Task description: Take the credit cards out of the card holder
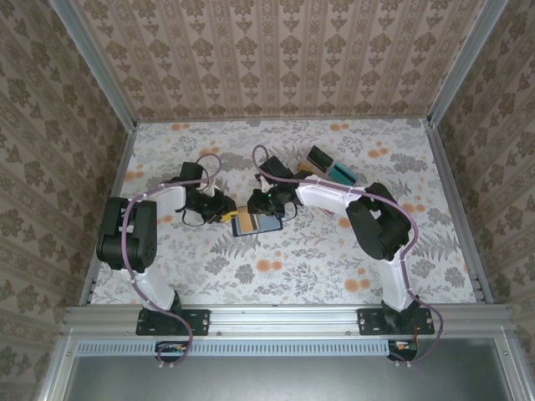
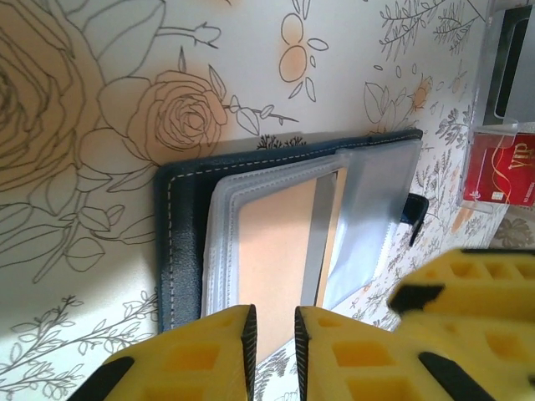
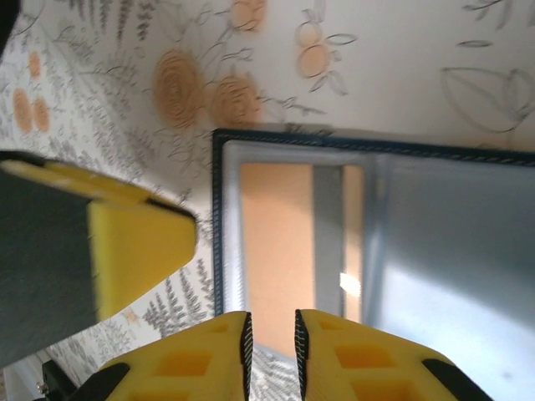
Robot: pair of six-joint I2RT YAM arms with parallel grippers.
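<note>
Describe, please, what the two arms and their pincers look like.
Left arm and right arm: white links, black joints, a mauve cable along each. Left pincer and right pincer: blocky yellow fingers with square recesses and black ribbed pads.

Overhead camera looks down from the near side, distant; both wrist cameras closely face the same card holder (image 2: 359,217)

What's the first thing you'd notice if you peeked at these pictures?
Two robot arms meet over an open navy card holder on the flowery table. Up close, a tan-orange credit card sits in its clear sleeve, with the left gripper and its bright yellow fingers right at the card's edge.
</note>
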